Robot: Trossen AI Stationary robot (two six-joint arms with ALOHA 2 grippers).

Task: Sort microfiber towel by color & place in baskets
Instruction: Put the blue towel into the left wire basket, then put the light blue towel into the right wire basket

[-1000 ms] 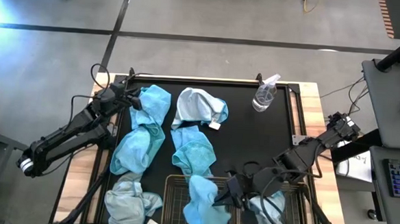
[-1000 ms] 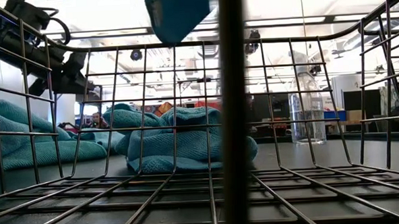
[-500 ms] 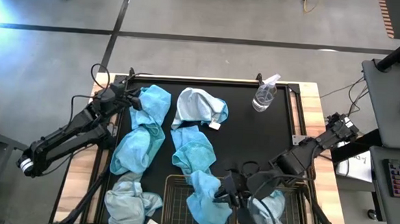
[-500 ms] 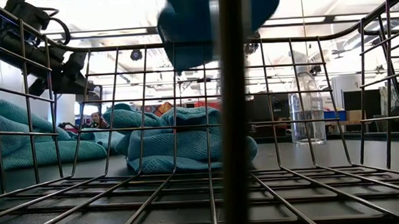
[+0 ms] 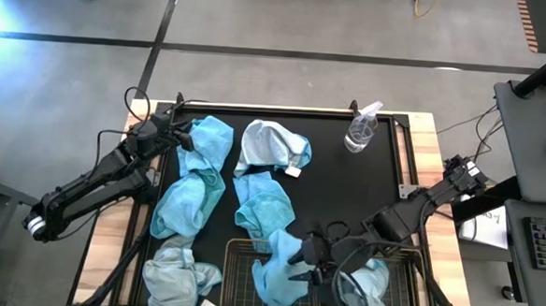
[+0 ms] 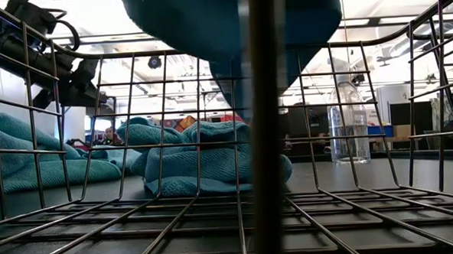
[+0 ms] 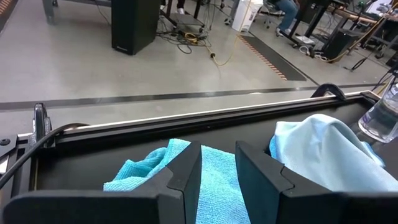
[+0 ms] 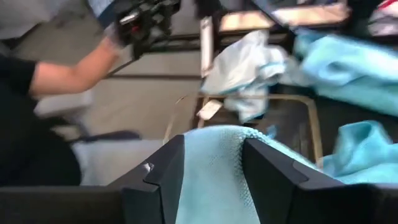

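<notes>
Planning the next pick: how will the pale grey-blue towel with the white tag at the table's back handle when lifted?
The pale towel lies bunched in soft folds, so it will probably droop and trail when lifted. It looks light. Its white tag sticks out and may dangle or snag basket wire.

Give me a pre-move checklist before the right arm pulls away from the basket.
1. Turquoise towel over the left basket: ok.
2. Right gripper free of the towel: not ok, cloth lies between its fingers.
3. Towel settled on the basket floor: cannot tell.
4. Left gripper parked at the far left corner, away from the baskets: ok.
5. Spray bottle upright, out of the path: ok.
</notes>
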